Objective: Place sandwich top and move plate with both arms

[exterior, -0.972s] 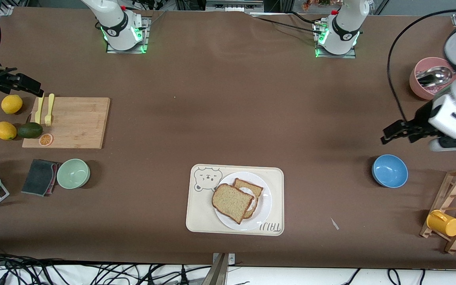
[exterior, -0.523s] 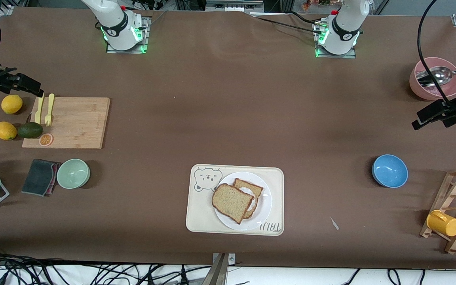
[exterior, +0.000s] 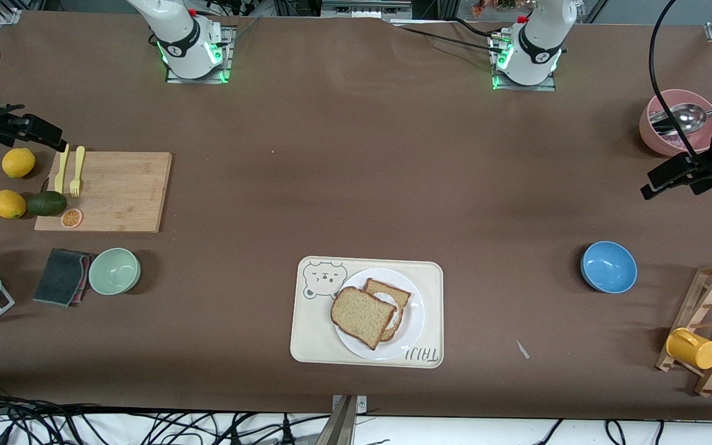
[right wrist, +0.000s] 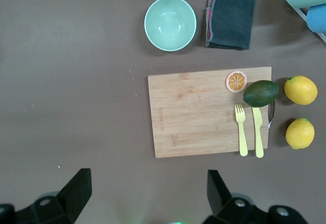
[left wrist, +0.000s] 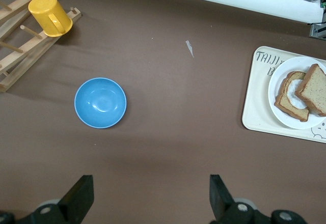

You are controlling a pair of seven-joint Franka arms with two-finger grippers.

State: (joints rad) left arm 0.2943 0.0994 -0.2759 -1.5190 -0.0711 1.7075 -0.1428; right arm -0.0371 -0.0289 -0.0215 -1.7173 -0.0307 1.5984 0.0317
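Sandwich top (exterior: pixel 363 316): lies askew on egg slice (exterior: pixel 389 298), on plate (exterior: pixel 413 318), on tray (exterior: pixel 306 337). Left pincer (exterior: pixel 671 183) and right pincer (exterior: pixel 31 133): released, empty, well apart from tray. Risk: askew top likely slides off when plate is lifted unevenly.

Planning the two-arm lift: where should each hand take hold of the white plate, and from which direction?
Probably the plate by its bare rim, one hand at the edge toward each arm's end of the table, coming in low over the bear-print tray. The bread slices cover its middle and overhang the rim toward the right arm's end, leaving less bare rim there.
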